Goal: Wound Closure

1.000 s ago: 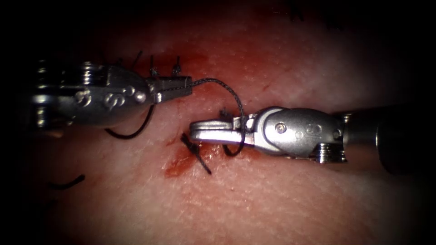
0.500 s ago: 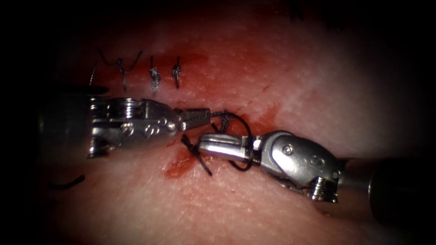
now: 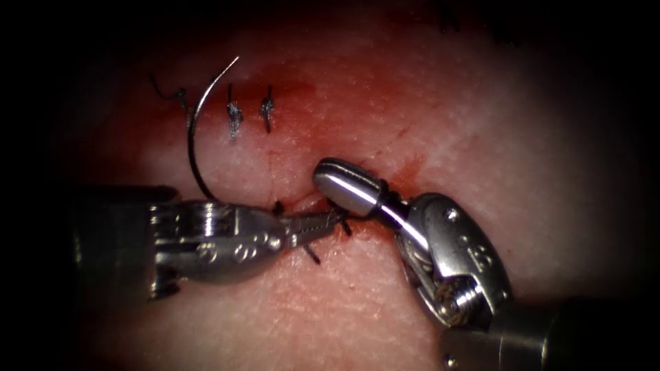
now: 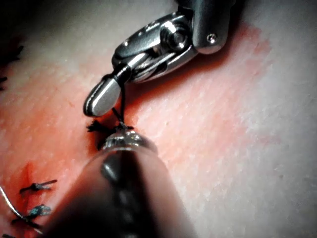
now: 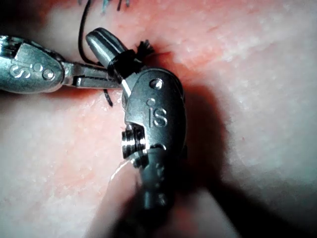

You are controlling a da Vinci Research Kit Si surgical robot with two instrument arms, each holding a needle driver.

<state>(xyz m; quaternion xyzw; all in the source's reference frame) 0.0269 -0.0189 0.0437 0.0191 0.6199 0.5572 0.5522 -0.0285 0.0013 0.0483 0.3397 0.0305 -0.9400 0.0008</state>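
Observation:
My left tool [image 3: 323, 224] lies low on the left with its jaws shut on the dark thread beside the knot. My right tool [image 3: 340, 182] comes from the lower right and points up and to the left, jaws shut. The thread [image 3: 382, 187] is wound around the base of its jaws. The curved needle [image 3: 192, 130] lies free on the tissue [image 3: 481, 117] at the upper left, held by neither tool. The left wrist view shows the right tool [image 4: 101, 96] with thread [image 4: 121, 101] running down to the knot. The right wrist view shows both tools, right [image 5: 101, 42] and left [image 5: 101, 77], meeting.
Three finished stitches [image 3: 234, 113] with short cut ends stand in a row at the upper left, next to the needle. Red fluid [image 3: 405, 172] stains the tissue around the tools. A short loose thread end [image 3: 313, 254] lies below the left jaws.
Both tools have moved down. The right tool has swung to point up-left, and the wide thread loop has drawn tight around its jaws. The needle has come into view at upper left.

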